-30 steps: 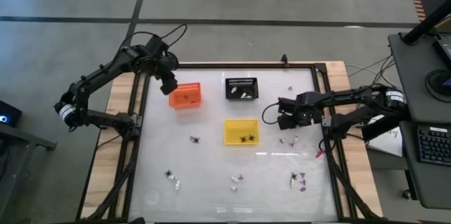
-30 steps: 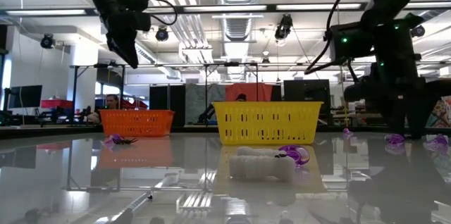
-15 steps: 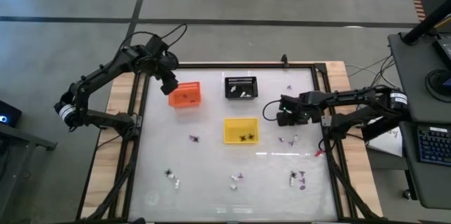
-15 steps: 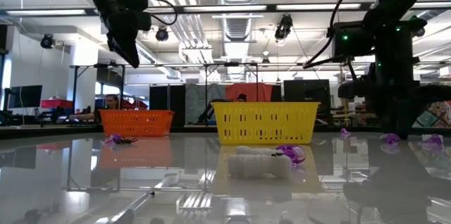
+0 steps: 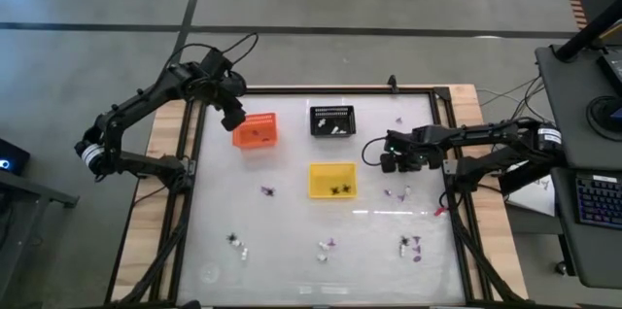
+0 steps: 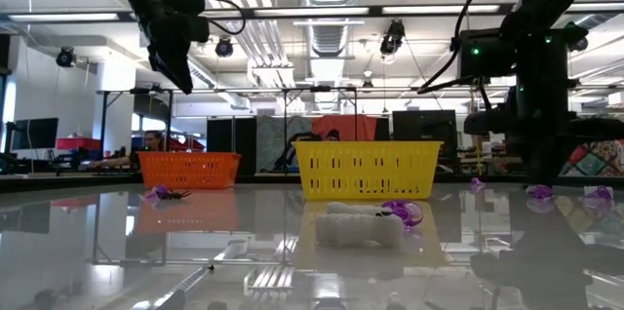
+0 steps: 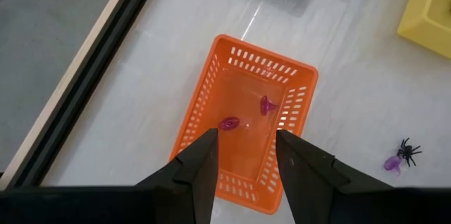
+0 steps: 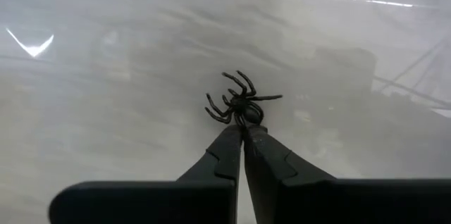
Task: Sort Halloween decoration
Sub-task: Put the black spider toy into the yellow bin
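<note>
My right gripper point(image 5: 387, 162) is shut on a black spider point(image 8: 242, 104) over the table, between the yellow basket point(image 5: 332, 181) and the table's right side. My left gripper point(image 7: 245, 150) is open and empty, high above the orange basket point(image 7: 246, 129), which holds two purple pieces point(image 7: 229, 123). The yellow basket holds black spiders point(image 5: 340, 190). The black basket point(image 5: 333, 120) holds white pieces. Loose tiny pieces lie on the table: purple ones point(image 5: 397, 192) near my right gripper, and a spider point(image 5: 233, 241), white pieces point(image 5: 324, 256) and more purple ones point(image 5: 416, 248) toward the near edge. My right gripper pinches the spider's legs at the body's edge between its two fingertips point(image 8: 229, 139). The other legs spread out free beyond the tips. The fingers point almost straight down. I cannot tell whether the spider is clear of the table.
The three baskets stand in the far half of the table: orange at the left, black in the middle, yellow nearer. A dark frame point(image 5: 190, 183) runs along the table's edges. In the low view a white piece and a purple piece point(image 6: 366, 224) lie in front of the yellow basket.
My right gripper has shut on the spider and has otherwise hardly moved.
</note>
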{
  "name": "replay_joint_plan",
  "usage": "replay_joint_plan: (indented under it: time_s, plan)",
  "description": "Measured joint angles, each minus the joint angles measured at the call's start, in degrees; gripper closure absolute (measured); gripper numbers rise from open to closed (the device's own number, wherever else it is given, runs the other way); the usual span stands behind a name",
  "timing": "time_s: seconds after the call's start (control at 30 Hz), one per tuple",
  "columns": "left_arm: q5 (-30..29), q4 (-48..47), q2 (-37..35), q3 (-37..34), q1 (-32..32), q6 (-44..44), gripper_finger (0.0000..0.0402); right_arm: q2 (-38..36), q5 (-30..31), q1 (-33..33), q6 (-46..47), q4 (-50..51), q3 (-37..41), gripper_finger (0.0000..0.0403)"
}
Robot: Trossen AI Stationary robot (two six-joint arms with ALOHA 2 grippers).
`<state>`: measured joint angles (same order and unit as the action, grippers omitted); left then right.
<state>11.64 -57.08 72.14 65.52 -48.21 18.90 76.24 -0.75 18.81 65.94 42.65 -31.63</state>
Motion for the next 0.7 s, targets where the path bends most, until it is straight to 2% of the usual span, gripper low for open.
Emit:
replay_joint_plan:
  time_s: [0.43, 0.7]
  plan:
    - [-0.02, -0.94, 0.0, 0.0, 0.0, 0.11, 0.0277, -8.65, -1.38, -0.46, -0.97, 3.84, -5.26, 0.0394]
    - [-0.04, -0.89, 0.0, 0.0, 0.0, 0.13, 0.0277, -9.55, -2.32, -2.81, -1.27, -0.33, -10.82, 0.0394]
